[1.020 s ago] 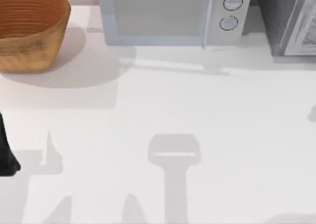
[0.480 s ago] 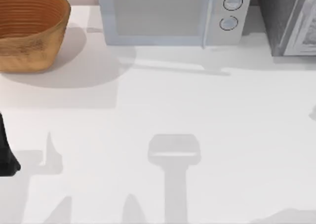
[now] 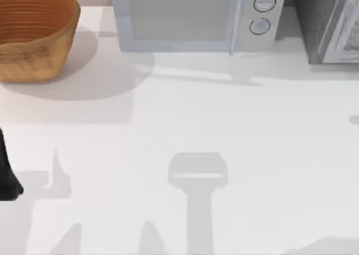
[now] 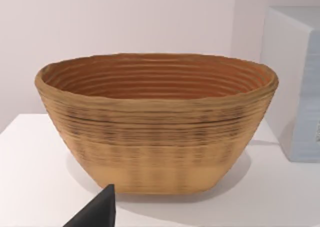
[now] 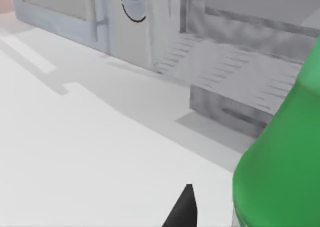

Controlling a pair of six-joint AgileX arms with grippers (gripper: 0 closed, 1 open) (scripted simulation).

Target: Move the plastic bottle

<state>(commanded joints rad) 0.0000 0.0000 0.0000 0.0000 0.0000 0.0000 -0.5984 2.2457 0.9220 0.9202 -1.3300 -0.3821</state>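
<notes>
Green translucent plastic occupies one edge of the right wrist view: this is the plastic bottle [image 5: 280,162], seen close up beside one dark fingertip [image 5: 182,209] of the right hand. Whether the right hand is clenched on the bottle or released cannot be determined; contact between finger and bottle is not visible. Behind the bottle in that view stand the pale blue microwave [image 5: 100,17], with one round dial visible, and a grey appliance [image 5: 240,72] next to it.

In the top view, the white table [image 3: 224,131] carries three items along its far edge:
- a woven basket [image 3: 33,33] at far left;
- the microwave [image 3: 190,19] at far centre, door shut, two round dials on its right panel;
- the grey appliance [image 3: 328,24] at far right, just beside the microwave.

The left arm [image 3: 7,171] is parked at the left edge of the table, nearer than the basket. The left wrist view faces the basket [image 4: 155,122], which stands upright and empty on the table, with the microwave's side [image 4: 295,82] beyond it. One dark fingertip [image 4: 97,212] of the left hand shows in this view; the state of the left hand cannot be determined.
</notes>
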